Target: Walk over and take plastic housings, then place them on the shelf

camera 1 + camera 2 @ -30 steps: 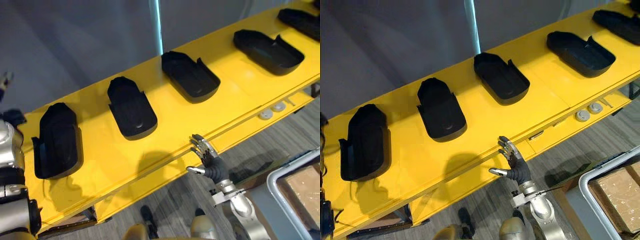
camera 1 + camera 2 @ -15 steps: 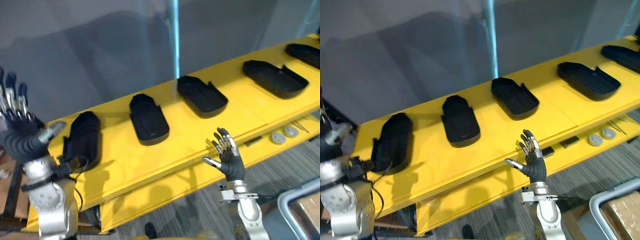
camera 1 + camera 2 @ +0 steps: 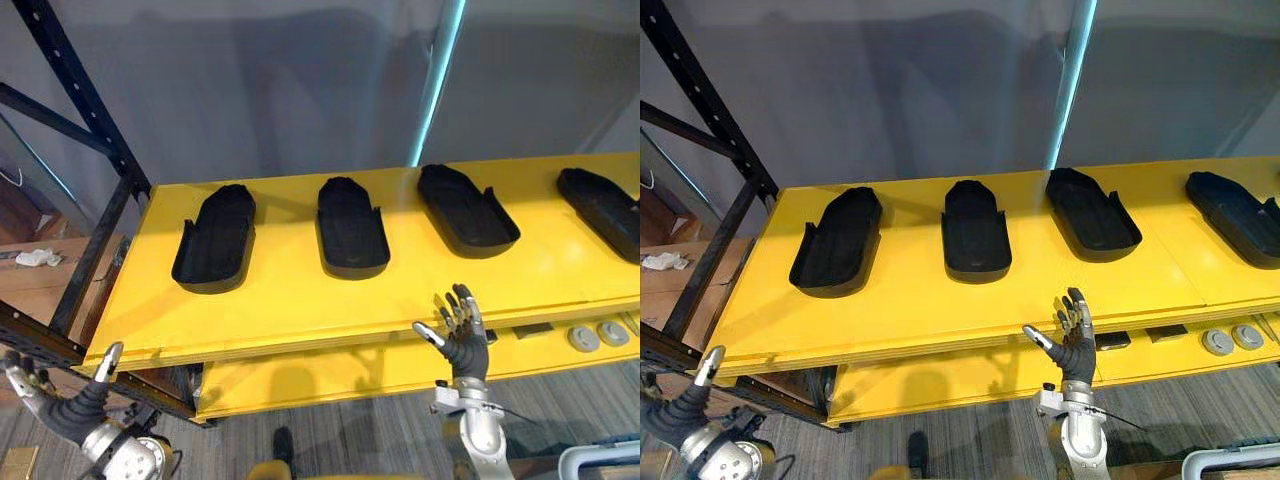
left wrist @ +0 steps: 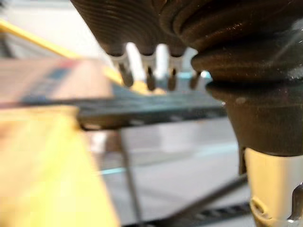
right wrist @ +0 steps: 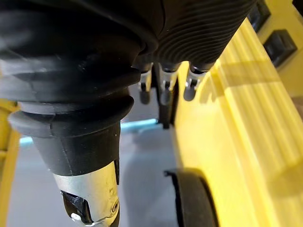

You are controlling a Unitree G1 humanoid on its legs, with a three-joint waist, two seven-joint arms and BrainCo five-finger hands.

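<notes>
Several black plastic housings lie in a row on the yellow table (image 3: 300, 300): one at the left (image 3: 215, 238), one in the middle (image 3: 352, 226), one to its right (image 3: 467, 210) and another at the right edge (image 3: 605, 205). My right hand (image 3: 460, 335) is raised in front of the table's near edge, open, fingers spread, holding nothing. It stands below the third housing and apart from it. My left hand (image 3: 60, 410) hangs low at the bottom left, below the table's corner, open and empty. Straight fingers (image 4: 149, 75) show in the left wrist view.
A black metal rack (image 3: 90, 130) rises at the table's left end. Two round grey buttons (image 3: 598, 336) sit on the lower yellow ledge at the right. A white bin's corner (image 3: 600, 462) shows bottom right. A grey wall stands behind the table.
The camera has swung, so the whole row now lies level. My left hand has dropped from raised at the left to the bottom left corner. The right hand stays raised and open.
</notes>
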